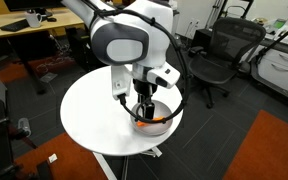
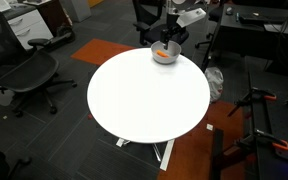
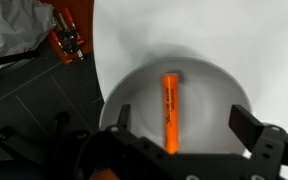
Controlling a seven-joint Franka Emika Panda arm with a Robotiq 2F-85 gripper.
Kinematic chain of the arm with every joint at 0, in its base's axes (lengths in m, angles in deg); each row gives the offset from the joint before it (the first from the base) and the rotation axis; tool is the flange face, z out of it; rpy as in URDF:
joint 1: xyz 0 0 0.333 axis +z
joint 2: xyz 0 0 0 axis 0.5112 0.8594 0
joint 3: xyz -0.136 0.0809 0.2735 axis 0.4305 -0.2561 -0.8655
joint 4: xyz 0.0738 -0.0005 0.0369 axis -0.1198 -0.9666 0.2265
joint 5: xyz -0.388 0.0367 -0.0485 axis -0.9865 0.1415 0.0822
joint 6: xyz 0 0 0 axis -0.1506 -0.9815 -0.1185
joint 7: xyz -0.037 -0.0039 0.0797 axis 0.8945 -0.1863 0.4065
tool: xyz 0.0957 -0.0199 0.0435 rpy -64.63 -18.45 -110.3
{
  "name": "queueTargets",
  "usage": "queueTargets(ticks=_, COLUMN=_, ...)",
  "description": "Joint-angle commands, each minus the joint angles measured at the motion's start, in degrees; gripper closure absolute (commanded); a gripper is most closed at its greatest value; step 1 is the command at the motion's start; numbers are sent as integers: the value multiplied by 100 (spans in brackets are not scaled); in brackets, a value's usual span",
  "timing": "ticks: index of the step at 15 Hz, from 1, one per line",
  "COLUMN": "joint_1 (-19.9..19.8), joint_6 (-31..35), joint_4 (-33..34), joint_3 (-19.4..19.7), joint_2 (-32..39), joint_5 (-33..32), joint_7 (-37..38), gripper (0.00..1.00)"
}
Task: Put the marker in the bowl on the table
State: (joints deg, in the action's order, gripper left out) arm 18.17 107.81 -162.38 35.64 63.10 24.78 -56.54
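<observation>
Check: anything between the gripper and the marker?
Nothing. In the wrist view the gripper stands open above the marker, which lies in the bowl; only bare bowl floor shows around it.

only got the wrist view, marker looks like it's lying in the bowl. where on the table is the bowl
Observer: The bowl sits close to the table's edge, well off its middle; both exterior views show that.
Operator: ok and how far up is the end effector from it
Observer: In an exterior view the end effector hangs close above the bowl, with the arm coming straight down onto it from overhead.
</observation>
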Motion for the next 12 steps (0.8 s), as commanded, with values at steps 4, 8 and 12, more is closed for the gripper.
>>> queueTargets(ticks=4, joint_1=-4, joint_6=12, joint_4=90, joint_3=3, joint_2=33, joint_5=18, joint_7=-36, gripper=0)
queueTargets(ticks=8, joint_1=60, joint_6=-74, joint_4=375, joint_3=74, joint_2=290, joint_5=-98, joint_7=95, gripper=0)
queueTargets(ticks=12, joint_1=25, joint_6=-168, joint_4=769, joint_3=68, joint_2=647, joint_5=-84, joint_7=88, gripper=0)
